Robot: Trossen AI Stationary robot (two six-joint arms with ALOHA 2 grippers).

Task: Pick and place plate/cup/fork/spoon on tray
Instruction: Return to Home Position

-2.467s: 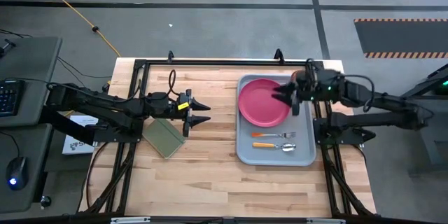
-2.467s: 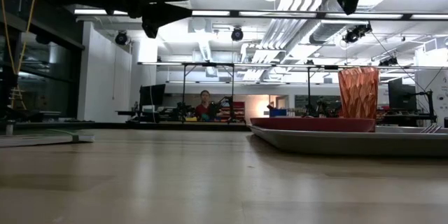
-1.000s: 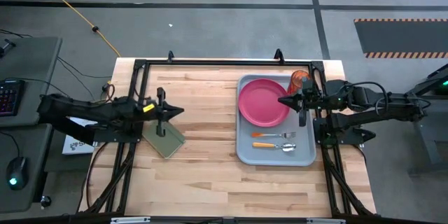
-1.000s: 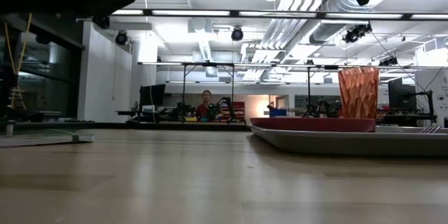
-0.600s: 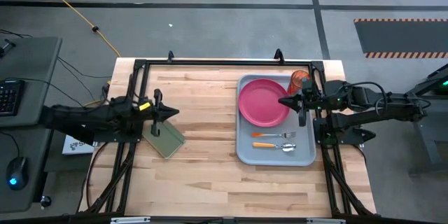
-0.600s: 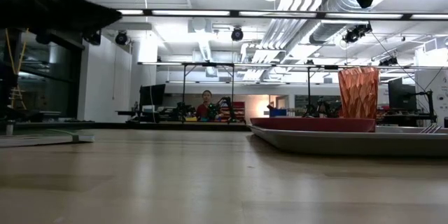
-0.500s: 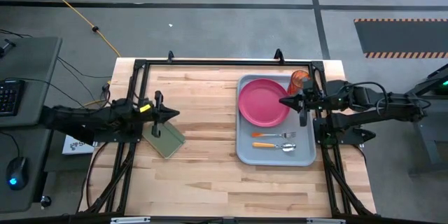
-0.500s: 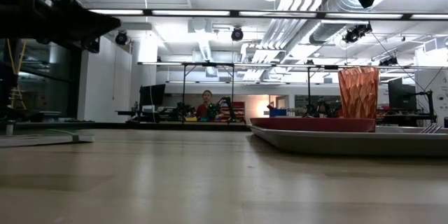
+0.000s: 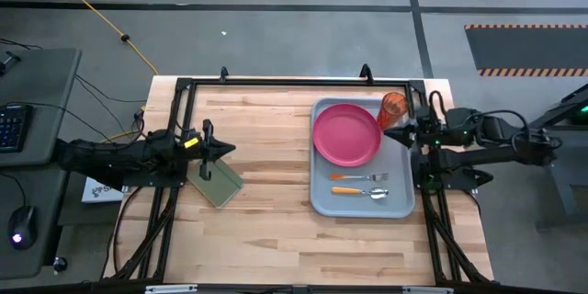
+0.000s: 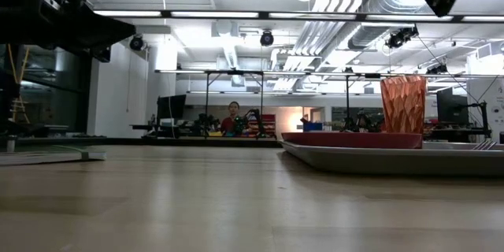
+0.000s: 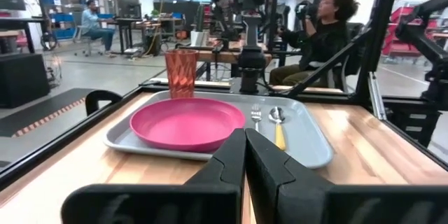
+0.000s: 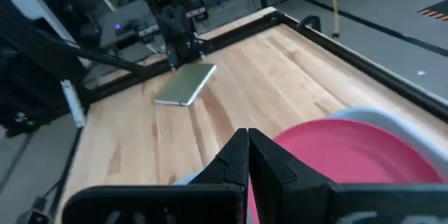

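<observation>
The left arm lay stretched low across the left side of the bench (image 9: 276, 230), and the left gripper (image 9: 225, 149) hung above the near edge of a green notebook (image 9: 216, 180); its wrist view showed the jaws clenched on nothing. The right arm reached in from the right edge, and the right gripper (image 9: 388, 134) pointed at the plate (image 9: 346, 135) from just over the tray's (image 9: 322, 204) right rim, its jaws likewise pressed together and empty. The plate sat on one half of the tray. The cup (image 9: 393, 107) stood upright in the tray corner on the right arm's side, just beside the plate's rim and clear of the gripper. The fork (image 9: 358, 177) and the spoon (image 9: 363, 191) lay side by side on the other half of the tray. Half a second earlier the right gripper's tip had been over the plate's edge; it had since drawn back toward the right arm's base. Two and a half seconds earlier that gripper had covered the cup, and the left gripper had been farther out over the bench with its jaws spread; it had since pulled back and closed. The dishes and the notebook had not moved.
</observation>
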